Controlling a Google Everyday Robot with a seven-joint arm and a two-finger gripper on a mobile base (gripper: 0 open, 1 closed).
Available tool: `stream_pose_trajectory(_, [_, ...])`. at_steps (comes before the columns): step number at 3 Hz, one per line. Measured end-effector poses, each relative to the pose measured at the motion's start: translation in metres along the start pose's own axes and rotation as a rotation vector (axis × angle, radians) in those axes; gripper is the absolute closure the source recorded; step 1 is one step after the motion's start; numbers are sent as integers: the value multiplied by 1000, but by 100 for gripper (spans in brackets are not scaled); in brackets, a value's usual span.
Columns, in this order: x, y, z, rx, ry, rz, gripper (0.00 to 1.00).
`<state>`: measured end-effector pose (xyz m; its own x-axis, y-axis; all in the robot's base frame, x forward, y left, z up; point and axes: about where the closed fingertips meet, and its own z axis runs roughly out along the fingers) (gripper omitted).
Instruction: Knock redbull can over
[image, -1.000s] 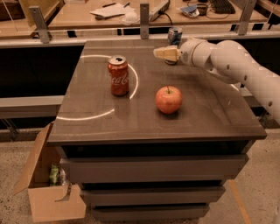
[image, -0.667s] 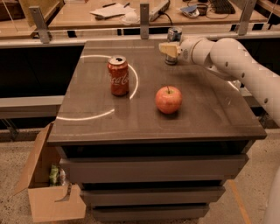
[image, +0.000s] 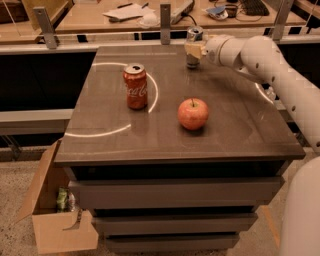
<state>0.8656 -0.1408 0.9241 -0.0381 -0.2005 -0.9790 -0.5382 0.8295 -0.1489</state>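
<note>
The redbull can is slim with a silver top and stands upright near the far edge of the grey table, right of centre. My gripper is at the end of the white arm that reaches in from the right. It sits right at the can's middle and covers part of the can's body. I cannot tell whether it touches the can from the front or surrounds it. The can's base shows just below the gripper.
A red Coca-Cola can stands upright left of centre. A red apple lies in the middle of the table. A metal rail with posts runs behind the far edge. An open cardboard box sits on the floor at the lower left.
My gripper has moved a little toward the far edge to the redbull can. The can still stands upright. The Coca-Cola can and the apple have not moved.
</note>
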Motion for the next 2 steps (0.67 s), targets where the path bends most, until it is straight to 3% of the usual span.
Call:
stream_pose_trajectory(1, [-13, 20, -3, -109, -7, -152, 100])
stream_pose_trajectory(2, [-15, 41, -25, -231, 23, -375, 100])
